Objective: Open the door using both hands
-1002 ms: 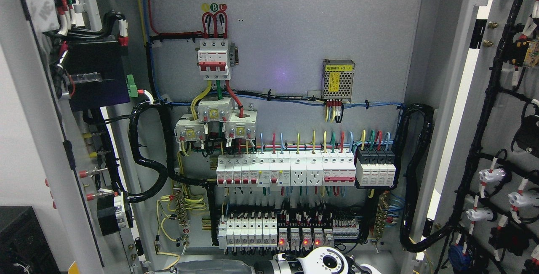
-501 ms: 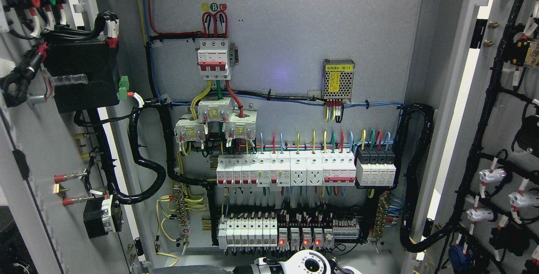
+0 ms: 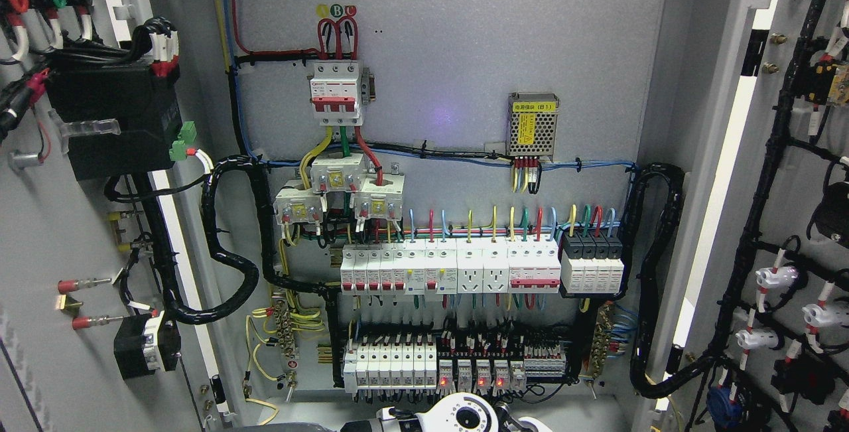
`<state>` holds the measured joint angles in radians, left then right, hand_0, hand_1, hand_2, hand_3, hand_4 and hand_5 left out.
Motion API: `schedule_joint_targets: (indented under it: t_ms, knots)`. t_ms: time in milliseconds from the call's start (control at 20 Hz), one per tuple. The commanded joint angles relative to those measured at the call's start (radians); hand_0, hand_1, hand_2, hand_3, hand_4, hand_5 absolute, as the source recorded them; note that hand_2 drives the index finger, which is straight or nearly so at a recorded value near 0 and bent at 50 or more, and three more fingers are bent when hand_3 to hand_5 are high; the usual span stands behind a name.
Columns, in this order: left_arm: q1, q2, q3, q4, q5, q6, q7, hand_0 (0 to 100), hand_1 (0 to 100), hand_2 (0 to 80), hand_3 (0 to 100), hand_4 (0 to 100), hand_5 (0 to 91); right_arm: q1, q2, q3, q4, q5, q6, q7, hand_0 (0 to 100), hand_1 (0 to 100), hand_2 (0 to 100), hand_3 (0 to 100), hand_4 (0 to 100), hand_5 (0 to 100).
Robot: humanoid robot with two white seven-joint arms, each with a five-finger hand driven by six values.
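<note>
The grey cabinet stands with both doors swung out. The left door (image 3: 53, 233) shows its inner face, carrying a black box (image 3: 109, 127), buttons and wiring. On the right door (image 3: 792, 186) black cable harnesses and white connectors are visible. Between them the back panel (image 3: 464, 40) holds breakers, sockets and relays with red lights. My right arm enters at the bottom edge, left of the middle. Only its grey forearm and white round wrist (image 3: 464, 417) show, low in front of the cabinet's floor. Its hand, out of view, is pushing the left door open. The left arm is out of view.
Thick black cable looms (image 3: 229, 266) run from the left door into the cabinet, and another loom (image 3: 653, 286) runs along the right side. A small metal power supply (image 3: 532, 123) sits on the back panel. The breaker rows (image 3: 451, 269) stand just above my wrist.
The left door has swung further outward to the left, its black box and wiring sliding left. My right wrist has moved left and slightly lower along the bottom edge.
</note>
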<state>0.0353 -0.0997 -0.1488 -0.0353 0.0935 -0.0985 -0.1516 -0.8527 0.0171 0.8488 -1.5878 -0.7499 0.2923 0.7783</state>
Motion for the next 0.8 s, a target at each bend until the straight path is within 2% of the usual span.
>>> schedule_joint_targets:
  t_ms: [0,752]
  knots:
    - [0.000,0.000,0.000,0.000,0.000,0.000,0.000,12,56,0.0,0,0,0.0,-0.005,0.064,0.019,0.008,0.024,0.002,0.006,10,13,0,0,0,0]
    - [0.000,0.000,0.000,0.000,0.000,0.000,0.000,12,56,0.0,0,0,0.0,-0.012,0.050,0.001,0.065,0.023,-0.007,0.006,10,13,0,0,0,0]
